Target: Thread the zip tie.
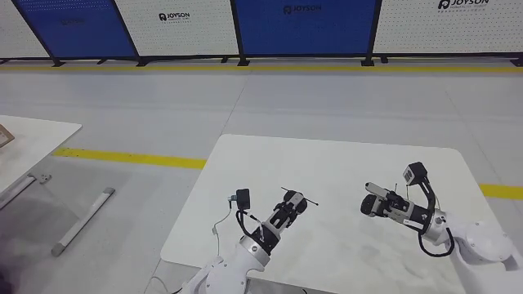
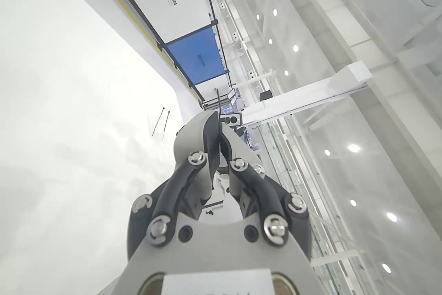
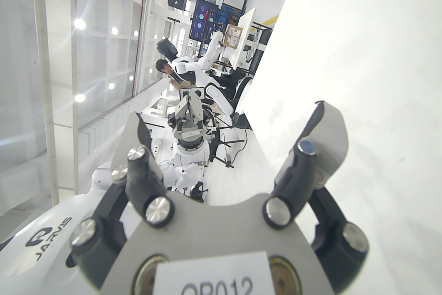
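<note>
Zip tie (image 2: pixel 217 103) is held pinched in the clenched left gripper (image 2: pixel 218 129), its thin black strap standing out past the fingertips, over the near left part of the white table (image 1: pixel 327 163). In the left wrist view, two more ties (image 2: pixel 158 121) are seen lying side by side on the tabletop. In the right wrist view, the right gripper (image 3: pixel 229 111) is seen released, fingers spread wide.

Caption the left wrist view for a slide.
Left gripper shut on a black zip tie; two more zip ties lie on the white table beyond.
</note>
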